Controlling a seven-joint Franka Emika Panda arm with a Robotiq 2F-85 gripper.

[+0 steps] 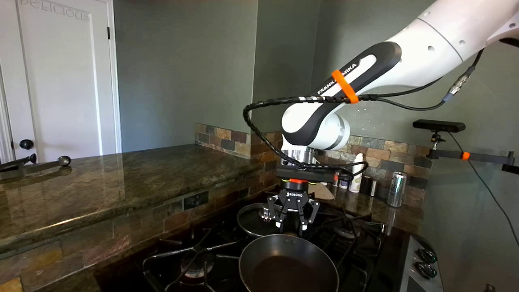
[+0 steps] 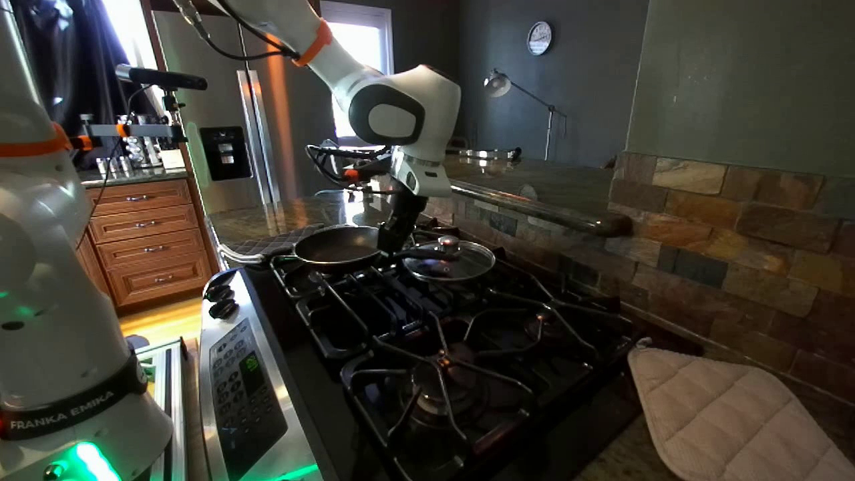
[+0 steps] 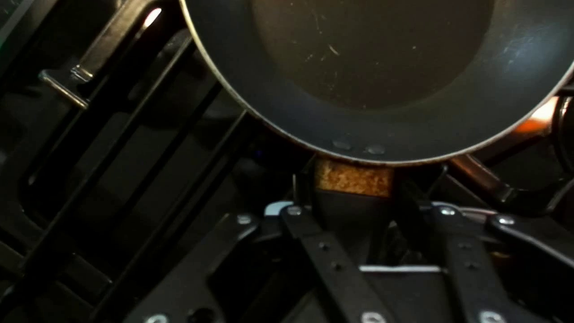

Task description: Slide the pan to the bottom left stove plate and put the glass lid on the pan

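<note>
Evidently, the claw (image 1: 291, 228) is clamped narrow on the handle (image 3: 354, 206) of the pan (image 1: 288, 265), gripping it from both sides, presumably because a hold close to the rim lets the slide be steered without lifting. The pan sits near the front left corner of the stove (image 2: 327, 394), seemingly over the wanted plate, though its base hides what lies beneath; the slide looks nearly or quite done. Inside it show two rivets (image 3: 341, 145) by the handle and a few pale streaks (image 3: 334, 50), so nothing should spill. Toward the back edge lies the glass lid (image 2: 461, 264), knob (image 2: 449, 244) up, likely parked that way for an easy pick; in an exterior view handle and lid overlap, and whether they touch I cannot tell. Farther out, on the surface (image 1: 409, 219) past the stove's right edge, stand a white bottle (image 1: 357, 178) and a steel tumbler (image 1: 397, 189), contents not visible.
</note>
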